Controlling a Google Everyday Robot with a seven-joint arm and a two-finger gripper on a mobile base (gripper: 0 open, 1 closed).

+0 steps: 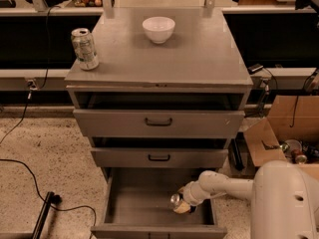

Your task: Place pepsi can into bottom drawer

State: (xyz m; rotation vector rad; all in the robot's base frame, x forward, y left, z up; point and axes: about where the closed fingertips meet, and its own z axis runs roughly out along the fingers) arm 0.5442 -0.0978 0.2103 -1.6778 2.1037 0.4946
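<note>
The bottom drawer [115,203] is pulled open below two shallower drawers; its inside is plain grey. My gripper [182,206] reaches in from the right and sits low in the drawer's right part, near the floor. It is opening around the pepsi can [175,199]. Only the can's silver end shows at the gripper's tip; the rest of the can is hidden by the fingers.
A silver-and-green can [84,48] and a white bowl [158,29] stand on the cabinet top [199,59]. The two upper drawers [158,122] are slightly open. A cardboard box [279,133] is on the floor to the right, and cables [30,178] lie to the left.
</note>
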